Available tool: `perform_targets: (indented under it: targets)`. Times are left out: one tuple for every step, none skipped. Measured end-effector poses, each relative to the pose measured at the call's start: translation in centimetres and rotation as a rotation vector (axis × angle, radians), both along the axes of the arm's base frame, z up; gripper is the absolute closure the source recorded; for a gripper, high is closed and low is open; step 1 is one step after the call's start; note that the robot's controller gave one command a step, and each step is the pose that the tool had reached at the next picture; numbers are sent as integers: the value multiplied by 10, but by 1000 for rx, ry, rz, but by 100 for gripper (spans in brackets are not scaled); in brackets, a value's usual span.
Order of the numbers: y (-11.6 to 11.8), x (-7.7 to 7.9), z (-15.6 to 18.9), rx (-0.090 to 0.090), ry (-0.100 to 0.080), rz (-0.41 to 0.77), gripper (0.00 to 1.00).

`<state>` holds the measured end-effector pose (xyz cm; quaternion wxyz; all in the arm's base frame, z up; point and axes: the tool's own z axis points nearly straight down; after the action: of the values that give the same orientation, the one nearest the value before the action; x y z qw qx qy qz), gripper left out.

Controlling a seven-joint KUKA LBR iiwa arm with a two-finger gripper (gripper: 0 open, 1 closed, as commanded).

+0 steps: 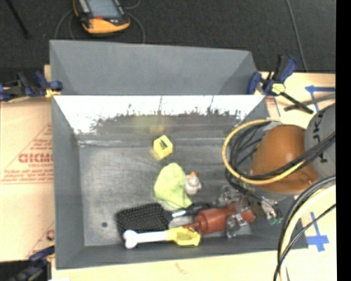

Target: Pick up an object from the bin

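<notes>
My gripper is low at the bin's front right, its metal fingers beside the right end of a reddish-brown bottle-shaped thing lying on its side. Whether that thing sits between the fingers I cannot make out. Left of it lies a yellow-and-white bone-shaped toy along the front wall. A black hairbrush rests just above the toy. A crumpled lime-green cloth lies in the middle, with a small white-and-grey bottle at its right edge.
A small yellow block sits alone toward the back of the bin floor. The arm's orange cover and looped cables hang over the bin's right side. The back-left part of the floor is bare.
</notes>
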<state>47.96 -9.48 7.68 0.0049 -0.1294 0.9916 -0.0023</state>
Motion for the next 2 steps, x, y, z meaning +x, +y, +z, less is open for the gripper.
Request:
perform_targets:
  targets:
    - [0, 0, 0, 0, 0, 1, 100]
    - [-9, 11, 44, 4, 14, -16, 100]
